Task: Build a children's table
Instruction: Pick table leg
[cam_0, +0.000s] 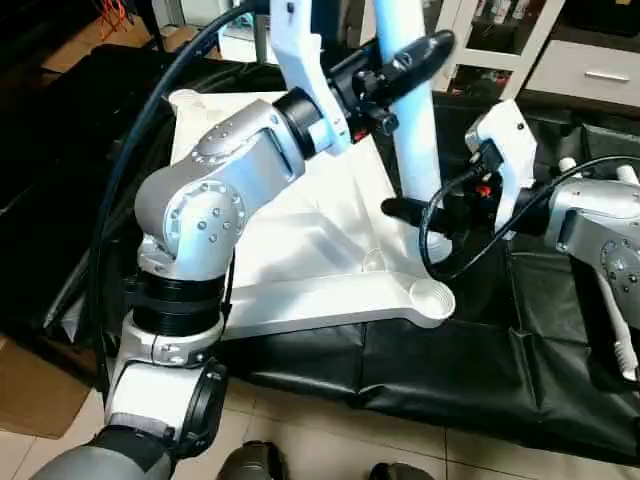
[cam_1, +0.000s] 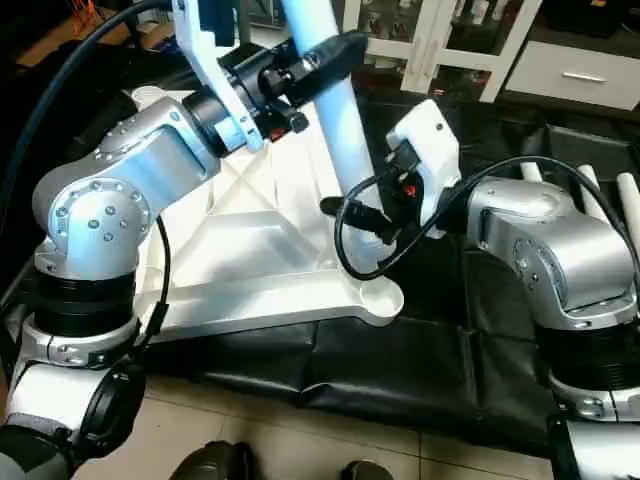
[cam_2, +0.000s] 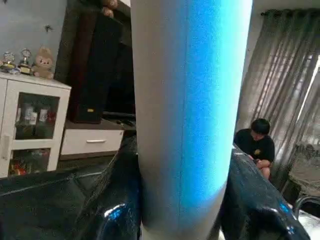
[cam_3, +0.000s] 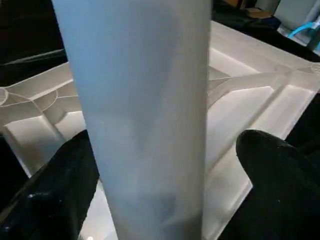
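Observation:
The children's table top (cam_0: 300, 250) lies upside down on black cloth, ribbed underside up, with an empty corner socket (cam_0: 432, 297) at its near right. One white leg (cam_0: 415, 130) stands nearly upright over that side. My left gripper (cam_0: 422, 55) is shut on the leg high up, its fingers (cam_2: 112, 205) pressed on both sides. My right gripper (cam_0: 425, 215) stands open around the leg lower down, and one finger (cam_3: 280, 175) keeps a gap from it. The leg's lower end is visible below that gripper.
More white legs (cam_1: 590, 180) lie on the black cloth (cam_0: 400, 370) at the right. A white cabinet with drawers (cam_0: 590, 70) stands behind the work. A person (cam_2: 256, 145) sits in the background of the left wrist view. Tiled floor (cam_0: 330, 440) runs along the near edge.

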